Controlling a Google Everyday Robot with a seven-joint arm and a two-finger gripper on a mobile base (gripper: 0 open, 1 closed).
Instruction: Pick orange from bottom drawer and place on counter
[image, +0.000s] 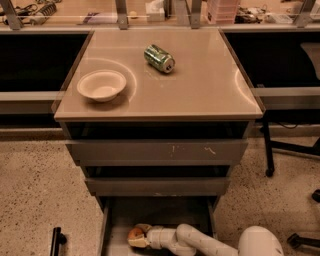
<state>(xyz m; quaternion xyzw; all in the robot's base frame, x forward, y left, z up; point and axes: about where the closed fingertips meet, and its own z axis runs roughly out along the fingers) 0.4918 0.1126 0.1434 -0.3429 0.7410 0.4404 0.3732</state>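
Observation:
The bottom drawer (116, 220) is pulled open at the foot of the grey cabinet. My white arm reaches into it from the lower right. My gripper (138, 236) is low in the drawer, right at the orange (133, 234), which shows as a small orange-brown round shape at the gripper's tip and is partly hidden by it. The counter (200, 85) is the glossy beige top slab of the cabinet, well above the gripper.
A white bowl (101, 85) stands on the counter's left side. A green soda can (159, 58) lies on its side near the back. Two shallower drawers (157, 151) jut out above the open one. A cluttered bench runs behind. Chair legs (268, 150) stand at the right.

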